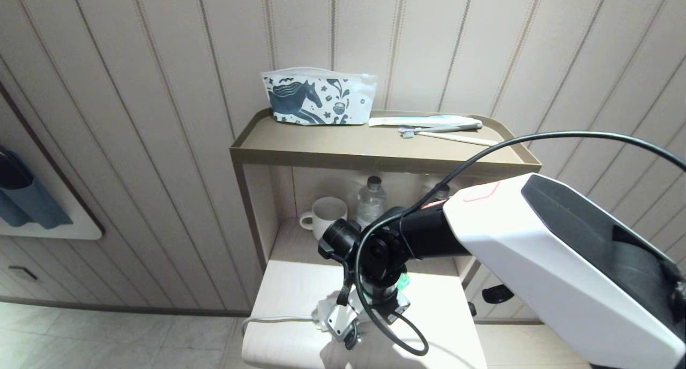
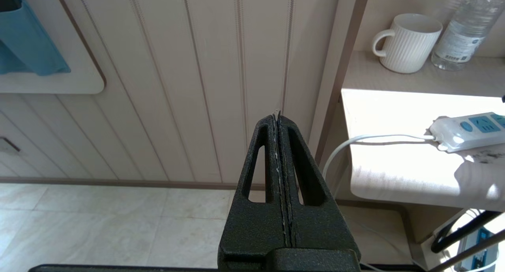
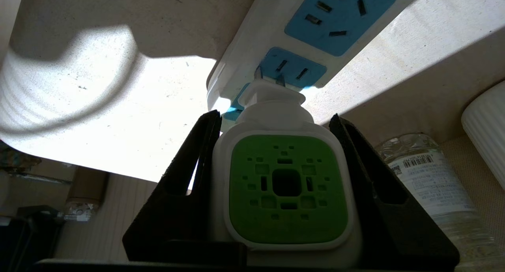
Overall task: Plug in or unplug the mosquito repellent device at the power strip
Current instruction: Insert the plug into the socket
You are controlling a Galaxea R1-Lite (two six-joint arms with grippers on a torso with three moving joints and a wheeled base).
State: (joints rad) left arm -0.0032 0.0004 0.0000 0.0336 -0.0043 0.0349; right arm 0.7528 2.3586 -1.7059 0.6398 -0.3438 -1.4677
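Note:
The mosquito repellent device (image 3: 288,185), a white squarish head with a green vented centre, sits between the fingers of my right gripper (image 3: 275,116), which is shut on its sides. Its two metal prongs (image 3: 279,80) stand bare at the edge of a light-blue socket panel of the power strip (image 3: 252,39), just beside the two slots. In the head view my right wrist hangs over the strip (image 1: 326,311) on the low white table (image 1: 289,283), with a bit of the device's green (image 1: 403,279) showing. My left gripper (image 2: 277,114) is shut and empty, parked beside the table.
The strip's grey-white cord (image 1: 276,319) runs off the table's left edge. Behind it, a white ribbed mug (image 1: 327,215) and a clear water bottle (image 1: 371,200) stand on the lower shelf. A printed pouch (image 1: 316,98) and a toothbrush (image 1: 437,128) lie on the top shelf.

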